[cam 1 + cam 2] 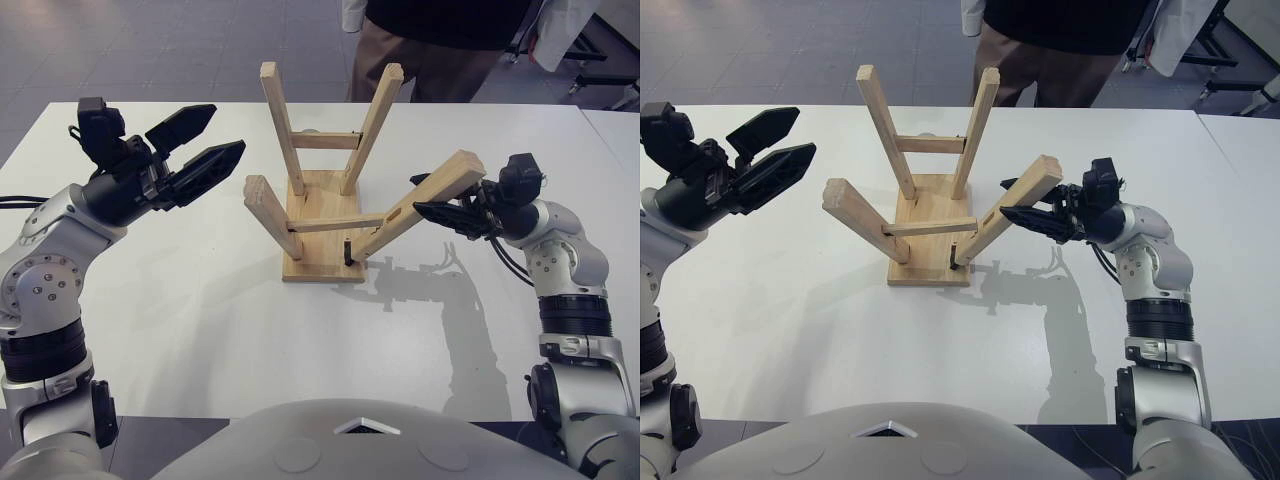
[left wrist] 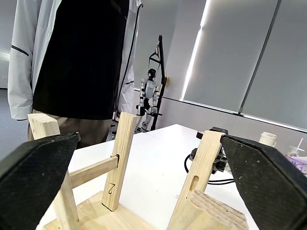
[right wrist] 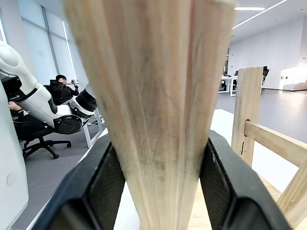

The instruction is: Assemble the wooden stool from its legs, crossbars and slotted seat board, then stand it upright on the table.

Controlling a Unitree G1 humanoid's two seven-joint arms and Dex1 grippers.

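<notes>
The wooden stool lies upside down mid-table, its seat board (image 1: 318, 262) flat on the table. Two far legs (image 1: 283, 125) stand up, joined by a crossbar (image 1: 326, 140). The near left leg (image 1: 268, 214) and the near right leg (image 1: 415, 208) lean outward, with a second crossbar (image 1: 335, 223) between them. My right gripper (image 1: 428, 198) is shut on the upper part of the near right leg (image 3: 153, 120), with its pads (image 3: 103, 187) pressed on both sides. My left gripper (image 1: 226, 128) hangs open above the table, left of the stool and apart from it.
The white table (image 1: 200, 330) has free room in front of the stool and on both sides. A small dark peg (image 1: 347, 250) stands at the foot of the near right leg. A second table (image 1: 618, 130) adjoins at the far right.
</notes>
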